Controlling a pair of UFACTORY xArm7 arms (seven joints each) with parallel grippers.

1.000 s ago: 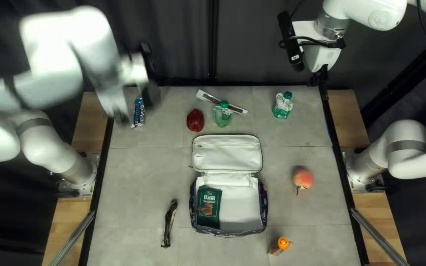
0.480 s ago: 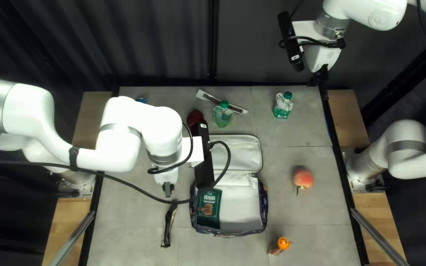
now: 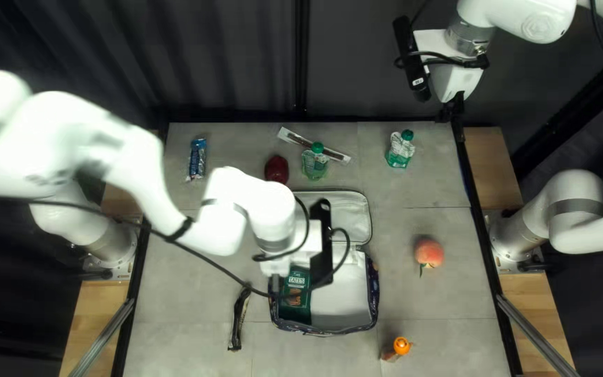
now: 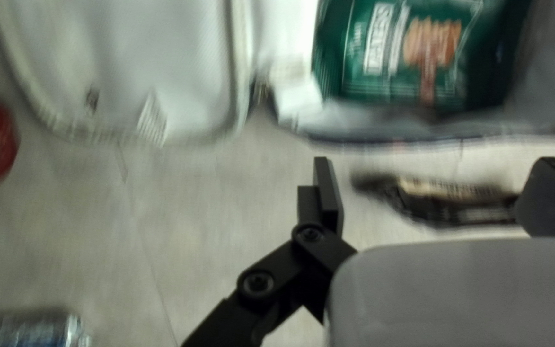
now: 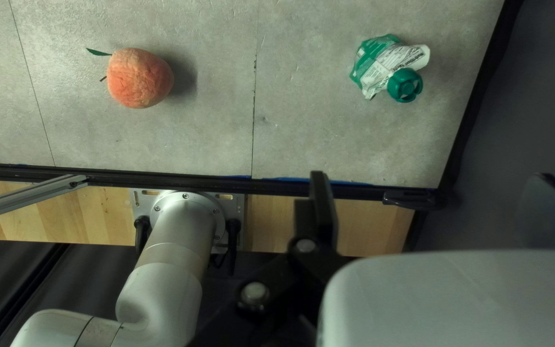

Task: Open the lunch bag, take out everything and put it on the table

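The left gripper (image 4: pixel 434 193) is empty. Its fingers (image 4: pixel 326 193) are spread wide over the dark wrapper (image 4: pixel 446 202), which lies on the table (image 3: pixel 202 293) just outside the lunch bag (image 3: pixel 370 293) on the side nearest the left arm's base. A second ago this gripper was well beyond the bag's far corner, over the blue bar (image 3: pixel 196 158). The bar now lies alone there, and the arm has swung back to the bag's near half.

The bag lies flat with its lid thrown back toward the far edge. The green packet (image 3: pixel 295 293) leans against its inner wall, just ahead of the fingers, and is the only thing I can see left inside. I judge that packet to be the next grasp, and probably the last.

The right gripper (image 5: pixel 434 207) has not moved and hangs spread and empty, well off to the bag's other side.
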